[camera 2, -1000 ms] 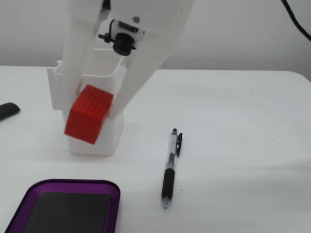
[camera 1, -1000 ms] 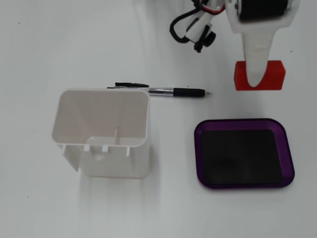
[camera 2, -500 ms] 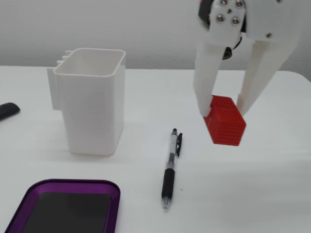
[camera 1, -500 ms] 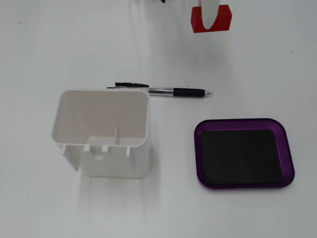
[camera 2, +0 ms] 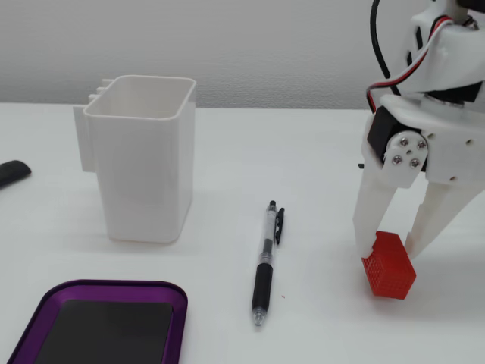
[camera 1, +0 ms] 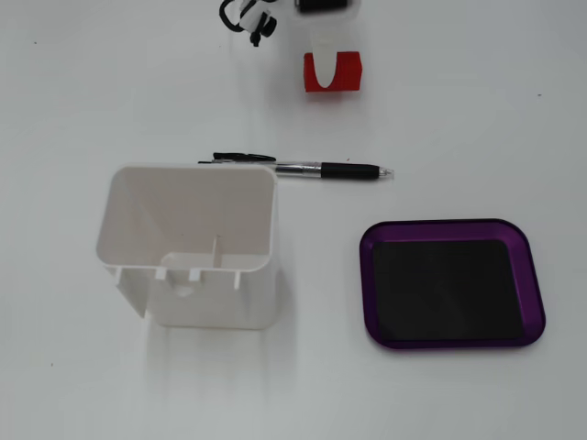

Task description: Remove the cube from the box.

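The red cube (camera 2: 394,271) is pinched between the two white fingers (camera 2: 370,220) of my gripper (camera 2: 390,252), which is shut on it. The cube is tilted and down at the table surface to the right of the pen; I cannot tell whether it touches. From above, the cube (camera 1: 349,72) sits near the top edge, and the gripper (camera 1: 326,75) partly covers it. The box, a purple tray with a black floor (camera 1: 367,275), lies empty at the lower right, well apart from the cube. In the front fixed view the box (camera 2: 106,288) is at the bottom left.
A tall white open-topped container (camera 1: 188,243) (camera 2: 144,159) stands to the left of the tray in the view from above. A black and silver pen (camera 1: 321,170) (camera 2: 265,265) lies between the container and the cube. A dark object (camera 2: 11,173) pokes in at the left edge.
In the front view, the gripper carried the cube from in front of the white container rightward past the pen, then lowered it to table level. It has stayed shut on the cube throughout.
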{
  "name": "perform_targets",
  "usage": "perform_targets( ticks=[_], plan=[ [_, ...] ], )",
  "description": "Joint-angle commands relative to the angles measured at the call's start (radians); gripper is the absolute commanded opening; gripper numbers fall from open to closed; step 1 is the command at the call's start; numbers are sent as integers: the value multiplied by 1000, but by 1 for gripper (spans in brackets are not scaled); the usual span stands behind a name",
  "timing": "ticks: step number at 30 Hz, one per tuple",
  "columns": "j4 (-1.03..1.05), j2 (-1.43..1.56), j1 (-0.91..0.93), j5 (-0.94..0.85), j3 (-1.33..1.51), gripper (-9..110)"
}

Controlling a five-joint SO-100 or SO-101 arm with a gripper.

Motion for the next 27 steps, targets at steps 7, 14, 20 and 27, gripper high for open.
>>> perform_targets(
  ticks=[7, 14, 20, 27],
  plan=[
    [-133, 40, 20, -8, 78, 0],
    [-115, 54, 17, -6, 81, 5],
    [40, 72, 18, -6, 2, 17],
    [201, 279, 20, -9, -149, 20]
  ],
)
